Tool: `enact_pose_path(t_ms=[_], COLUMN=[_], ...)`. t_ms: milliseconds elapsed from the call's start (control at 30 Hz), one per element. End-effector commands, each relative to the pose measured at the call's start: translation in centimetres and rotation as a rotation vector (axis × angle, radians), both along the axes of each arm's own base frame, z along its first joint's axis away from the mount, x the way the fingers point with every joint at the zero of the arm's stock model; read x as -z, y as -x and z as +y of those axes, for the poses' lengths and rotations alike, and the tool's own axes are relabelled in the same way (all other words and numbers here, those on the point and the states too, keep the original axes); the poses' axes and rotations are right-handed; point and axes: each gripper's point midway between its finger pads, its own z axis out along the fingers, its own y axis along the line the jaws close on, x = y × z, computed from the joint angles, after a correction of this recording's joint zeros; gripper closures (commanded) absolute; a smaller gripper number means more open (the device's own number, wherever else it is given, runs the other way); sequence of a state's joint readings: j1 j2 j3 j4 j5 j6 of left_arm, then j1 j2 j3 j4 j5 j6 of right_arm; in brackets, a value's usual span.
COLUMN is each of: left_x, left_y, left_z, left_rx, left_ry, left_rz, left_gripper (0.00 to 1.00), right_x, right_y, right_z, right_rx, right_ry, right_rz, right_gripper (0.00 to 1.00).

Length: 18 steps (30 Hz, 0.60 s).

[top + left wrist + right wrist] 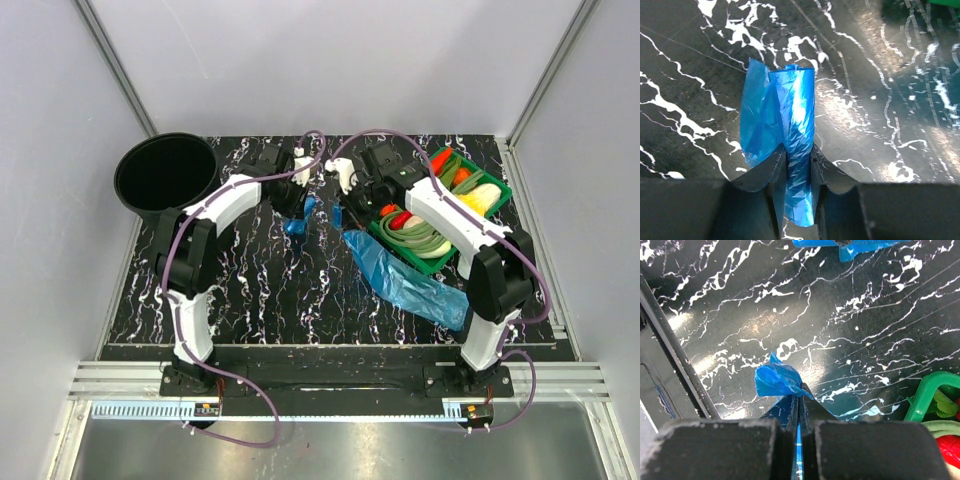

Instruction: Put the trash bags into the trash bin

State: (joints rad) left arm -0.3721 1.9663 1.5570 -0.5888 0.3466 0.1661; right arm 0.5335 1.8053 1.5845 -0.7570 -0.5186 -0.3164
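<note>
a crumpled blue trash bag trails across the black marbled tabletop, one corner pinched in the closed right pincer. beside it, the left pincer, jaws narrow, grips a rolled blue bag. the black trash bin stands at the far left, well apart.

Left: bin; centre: bags; right: tray.

Left gripper and right gripper are each clamped, extended forward, angled downward.
</note>
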Motion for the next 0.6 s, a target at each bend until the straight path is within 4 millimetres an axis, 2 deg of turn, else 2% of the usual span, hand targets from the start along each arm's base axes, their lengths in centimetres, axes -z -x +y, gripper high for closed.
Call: enact_pose_path(t_ms=[0,200,300,433,567], left_x=[0.0,0.2,-0.8,-4.4,-9.4], left_y=[-2.5,-3.6,-3.8,-3.4,-2.4], left_z=[1.0,3.1,3.4,2.9,2.0], left_rx=[-0.042,-0.129,-0.155,-0.166,-0.138], left_ry=[-0.085,-0.174,-0.166,-0.079,0.133], left_rz=[-0.076,-0.142,-0.174,-0.253,-0.265], left_gripper=[0.72,0.45,0.37,0.30,0.27], right_x=[-3.3,-5.5,-6.3,-7.3,-9.6], right_y=[-0.2,-0.1,0.0,0.0,-0.2], right_z=[1.1,2.1,2.4,2.5,2.5], right_rx=[-0.023,-0.050,-0.058,-0.059,-0.050], right_ry=[-0.085,-0.150,-0.174,-0.190,-0.217], right_rz=[-0.021,-0.031,-0.030,-0.050,-0.094], right_gripper=[1.00,1.00,1.00,1.00,1.00])
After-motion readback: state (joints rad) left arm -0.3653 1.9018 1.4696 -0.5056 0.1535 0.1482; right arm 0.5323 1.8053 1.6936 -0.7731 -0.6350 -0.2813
